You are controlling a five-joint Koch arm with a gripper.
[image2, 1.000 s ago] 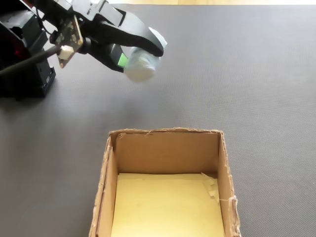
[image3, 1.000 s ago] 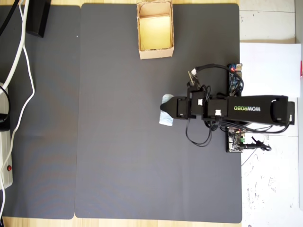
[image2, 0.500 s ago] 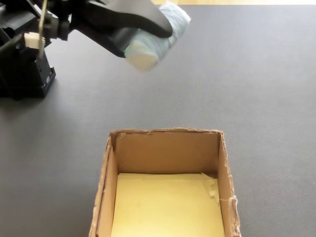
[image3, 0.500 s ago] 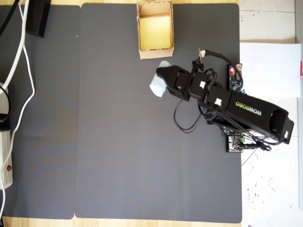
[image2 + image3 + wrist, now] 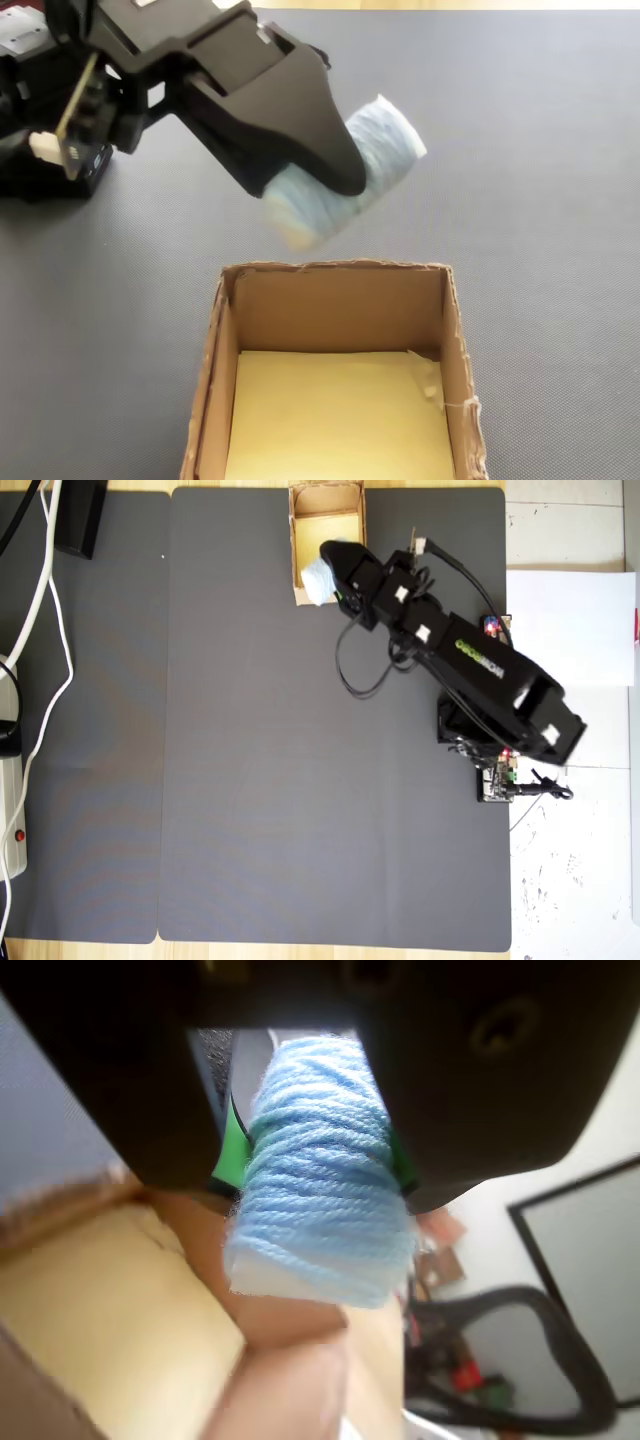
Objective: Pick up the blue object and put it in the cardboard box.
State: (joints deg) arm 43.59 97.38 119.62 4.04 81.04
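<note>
My gripper (image 5: 335,190) is shut on the blue object (image 5: 390,140), a pale blue wound roll that lies across the jaws and sticks out on both sides. In the wrist view the blue object (image 5: 320,1180) fills the space between the black jaws with green pads. It hangs in the air just beyond the far wall of the cardboard box (image 5: 340,305), above the mat. From overhead, the blue object (image 5: 316,579) overlaps the lower edge of the cardboard box (image 5: 325,530). The box's yellowish floor (image 5: 90,1300) is bare.
A dark grey mat (image 5: 250,780) covers the table. The arm's base (image 5: 500,770) stands at the mat's right edge beside white paper (image 5: 570,620). White cables (image 5: 40,630) and a black block (image 5: 80,515) lie at the left.
The arm has swung with the blue object toward the cardboard box, from the open mat to the box's edge. The grip stayed shut on it.
</note>
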